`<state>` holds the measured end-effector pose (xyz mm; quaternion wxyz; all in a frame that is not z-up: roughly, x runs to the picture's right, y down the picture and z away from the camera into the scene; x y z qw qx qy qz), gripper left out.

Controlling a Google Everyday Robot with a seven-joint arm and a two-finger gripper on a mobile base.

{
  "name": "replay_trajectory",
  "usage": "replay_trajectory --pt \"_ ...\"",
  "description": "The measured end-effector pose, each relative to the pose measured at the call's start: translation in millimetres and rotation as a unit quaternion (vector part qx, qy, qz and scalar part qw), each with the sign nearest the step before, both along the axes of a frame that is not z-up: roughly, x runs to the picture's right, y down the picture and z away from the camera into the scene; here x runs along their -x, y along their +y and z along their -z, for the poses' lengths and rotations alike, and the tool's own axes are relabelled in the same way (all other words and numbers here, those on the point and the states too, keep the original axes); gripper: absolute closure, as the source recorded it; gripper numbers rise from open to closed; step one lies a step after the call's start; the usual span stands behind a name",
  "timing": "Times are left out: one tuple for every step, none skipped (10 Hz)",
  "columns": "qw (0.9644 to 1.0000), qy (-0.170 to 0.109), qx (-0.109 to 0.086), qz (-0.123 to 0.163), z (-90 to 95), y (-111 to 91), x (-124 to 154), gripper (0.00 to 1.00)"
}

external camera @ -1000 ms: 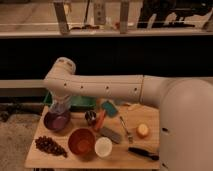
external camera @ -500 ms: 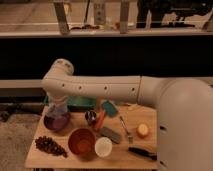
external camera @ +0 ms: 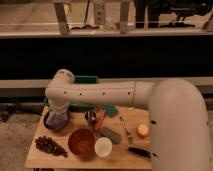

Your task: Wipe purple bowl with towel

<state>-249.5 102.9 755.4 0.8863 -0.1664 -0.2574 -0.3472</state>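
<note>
1. Over the back-left corner of the wooden bench [external camera: 120, 156], the white arm [external camera: 100, 94] reaches across from the right and bends down at its elbow, so that the tool [external camera: 58, 116] slants down into the purple bowl [external camera: 55, 122].
2. One purple bowl sits there, upright with its mouth facing up; being round, it has no long axis to speak of. It stands near the bench's left edge, behind the grapes [external camera: 49, 146].
3. Pale, bunched cloth, seemingly the towel [external camera: 59, 118], shows inside the bowl right under the tool. Whether the tool is clamped on it or spread apart cannot be told.
4. Counted on the bench:
   - one bunch of dark grapes at the front left;
   - one reddish-brown bowl [external camera: 81, 142] at the front centre;
   - one white cup [external camera: 103, 147] just beside it on the right;
   - one small metal cup [external camera: 90, 117] behind them;
   - one carrot [external camera: 100, 120], tilted, lying beside the metal cup;
   - one grey block [external camera: 111, 134];
   - one fork [external camera: 126, 130], its length running front to back;
   - one orange [external camera: 143, 130] near the right side;
   - one dark-handled utensil [external camera: 137, 151] at the front right.
5. One green tray [external camera: 86, 80] stands at the back, behind the arm.
</note>
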Motion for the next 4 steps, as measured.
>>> replay_trajectory --pt "1.0000 -0.002 0.008 0.002 -5.2 6 1 0.97" --pt "0.9999 -0.002 0.016 0.003 -9.3 10 1 0.97" --pt "0.9997 -0.001 0.025 0.006 -13.2 16 1 0.97" --pt "0.9995 0.001 0.032 0.008 -15.9 20 0 0.97"
